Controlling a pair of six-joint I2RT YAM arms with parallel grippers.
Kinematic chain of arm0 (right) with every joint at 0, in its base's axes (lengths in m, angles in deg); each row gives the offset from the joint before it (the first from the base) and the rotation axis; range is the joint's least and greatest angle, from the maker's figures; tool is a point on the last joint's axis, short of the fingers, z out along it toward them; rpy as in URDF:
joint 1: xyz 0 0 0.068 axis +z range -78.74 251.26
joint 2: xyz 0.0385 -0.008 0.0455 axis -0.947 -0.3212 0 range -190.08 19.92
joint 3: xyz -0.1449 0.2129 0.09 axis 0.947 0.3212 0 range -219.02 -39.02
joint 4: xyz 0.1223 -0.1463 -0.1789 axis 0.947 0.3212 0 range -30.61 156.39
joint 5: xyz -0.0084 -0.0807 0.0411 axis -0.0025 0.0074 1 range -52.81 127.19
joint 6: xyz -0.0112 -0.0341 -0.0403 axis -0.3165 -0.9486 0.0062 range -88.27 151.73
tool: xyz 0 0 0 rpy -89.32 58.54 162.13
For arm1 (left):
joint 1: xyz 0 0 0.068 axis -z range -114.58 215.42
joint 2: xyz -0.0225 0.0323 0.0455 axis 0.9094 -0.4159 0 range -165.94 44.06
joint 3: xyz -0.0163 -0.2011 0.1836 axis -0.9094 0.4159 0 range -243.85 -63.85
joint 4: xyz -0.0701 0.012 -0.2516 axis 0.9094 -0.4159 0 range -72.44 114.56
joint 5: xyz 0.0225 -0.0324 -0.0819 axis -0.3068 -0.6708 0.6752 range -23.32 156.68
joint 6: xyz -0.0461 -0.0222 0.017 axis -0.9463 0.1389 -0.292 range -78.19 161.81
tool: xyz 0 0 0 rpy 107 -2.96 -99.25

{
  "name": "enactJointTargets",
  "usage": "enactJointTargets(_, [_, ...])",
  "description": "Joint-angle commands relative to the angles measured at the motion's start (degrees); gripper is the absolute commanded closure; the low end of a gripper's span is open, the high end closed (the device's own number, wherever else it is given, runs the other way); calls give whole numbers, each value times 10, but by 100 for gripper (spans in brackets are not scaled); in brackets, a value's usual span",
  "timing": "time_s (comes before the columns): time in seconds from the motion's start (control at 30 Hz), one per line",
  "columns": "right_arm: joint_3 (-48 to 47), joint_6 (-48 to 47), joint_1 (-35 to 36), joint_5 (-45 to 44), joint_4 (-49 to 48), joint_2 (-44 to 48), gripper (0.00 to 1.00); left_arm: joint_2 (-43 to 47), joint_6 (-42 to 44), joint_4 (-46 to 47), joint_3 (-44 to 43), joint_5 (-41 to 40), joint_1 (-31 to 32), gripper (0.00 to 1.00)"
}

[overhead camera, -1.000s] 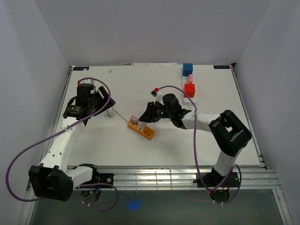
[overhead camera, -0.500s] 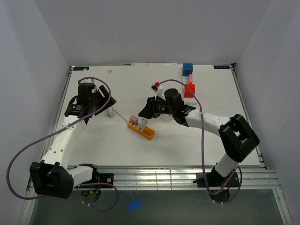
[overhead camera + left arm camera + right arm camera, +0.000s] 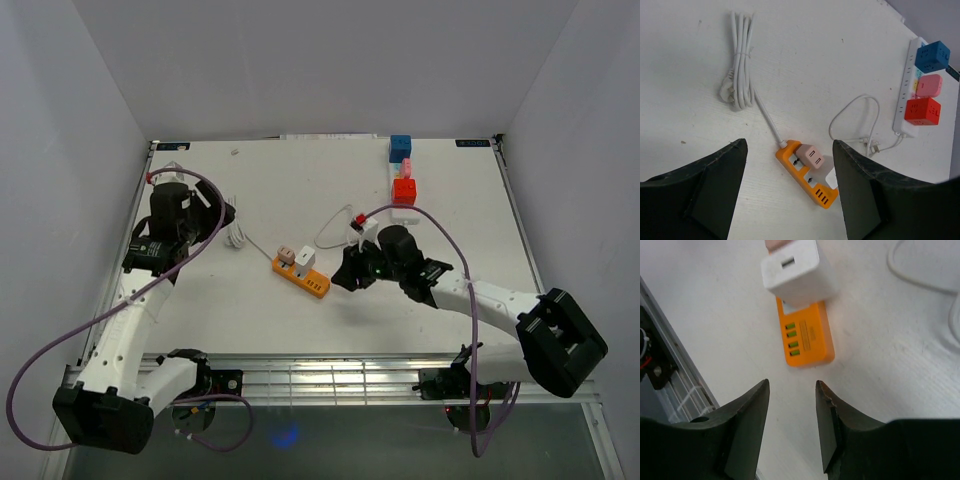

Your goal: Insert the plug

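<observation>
Since a second ago the right arm has swung back toward its base. The right gripper (image 3: 343,276) has come away from the white charger plug (image 3: 305,261), which now stands alone on the orange power strip (image 3: 318,286). The left arm has shifted a little toward the near left. From above, the strip lies at a slant near the middle of the table (image 3: 300,180). A pink adapter (image 3: 284,253) is seated at its far-left end, and the white plug stands upright just beside it. The right gripper sits just to the right of the strip, apart from it. The left gripper (image 3: 222,215) hovers well to the left, near a coiled white cable (image 3: 236,238), probably parked there to stay out of the way. In the left wrist view, its two dark fingers stand wide apart with nothing between them. They frame the strip, a loose white cord (image 3: 855,120), and a white power strip (image 3: 905,95) at the far edge carrying blue, pink and red cubes. In the right wrist view, the fingers are parted and empty. The plug sits beyond their tips on top of the orange strip, above its four small ports. It looks seated, so the open fingers read as a let-go after insertion, though how deep the prongs sit cannot be seen.
</observation>
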Motion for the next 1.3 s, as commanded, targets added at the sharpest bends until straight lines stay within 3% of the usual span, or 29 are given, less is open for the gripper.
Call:
enactJointTargets(0.0, [52,-20,11,-37,18,45,52,49,9,3,-7,-38,-3,20])
enactJointTargets(0.27, [99,-2,49,-77,-25,9,54,96,17,2,13,-60,-3,21])
enactJointTargets(0.5, [-29,-6,59,-76,-71,-178,55,94,26,-7,8,-64,-2,21])
enactJointTargets(0.63, [-151,-9,53,-70,-67,-269,56,93,31,-12,6,-71,-2,21])
enactJointTargets(0.73, [-187,-9,47,-51,-74,-290,56,94,32,-13,6,-66,-2,21])
enactJointTargets(0.87, [-199,-20,47,-57,-71,-259,55,93,33,-9,10,-53,-2,21])
enactJointTargets(1.03, [-122,-58,44,-92,-66,-148,45,91,49,11,20,-13,-2,20])
enactJointTargets(1.27, [16,-107,43,-196,-57,65,7,140,68,72,76,74,-2,16])
